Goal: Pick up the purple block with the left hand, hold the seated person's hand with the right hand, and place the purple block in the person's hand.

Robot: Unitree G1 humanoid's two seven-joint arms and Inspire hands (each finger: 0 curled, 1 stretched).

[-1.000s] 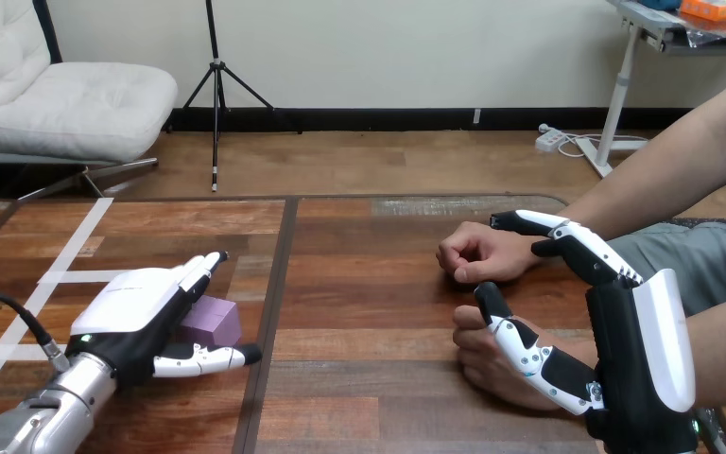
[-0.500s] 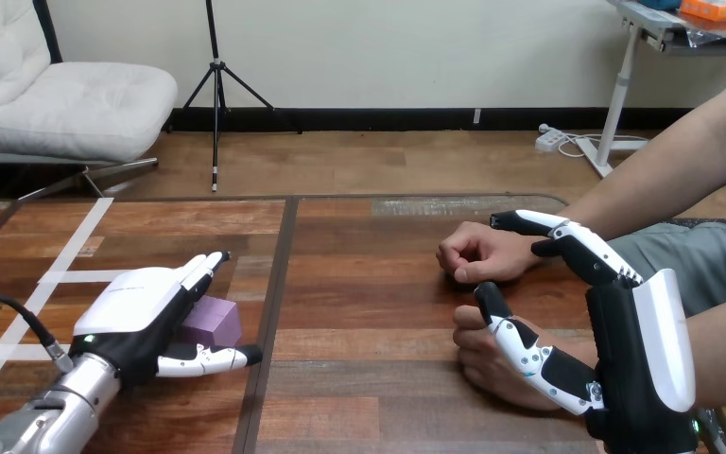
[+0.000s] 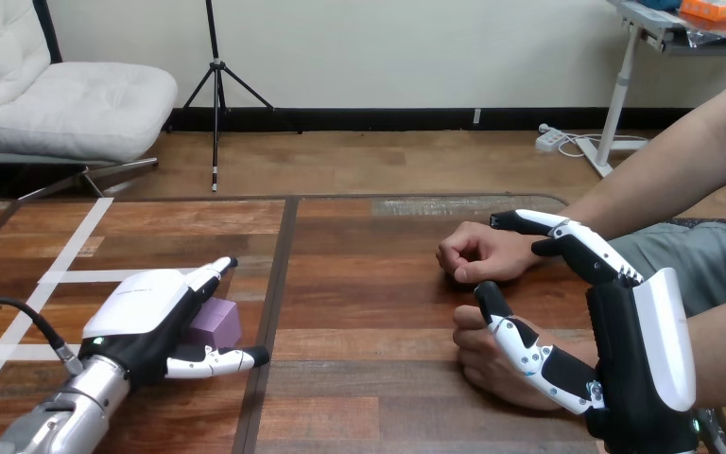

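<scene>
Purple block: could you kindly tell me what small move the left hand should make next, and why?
Probably curl the left hand round the purple block: the hand partly covers it with straight fingers, thumb along its near side, and the block rests ungripped on the table.

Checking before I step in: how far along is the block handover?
Done: nothing yet. In hand: the left hand is over the purple block, which sits on the table, fingers straight. The right hand lays its thumb across the person's nearer hand, with no clasp visible. Left: grasp, lift, hold the hand, place the block.
</scene>
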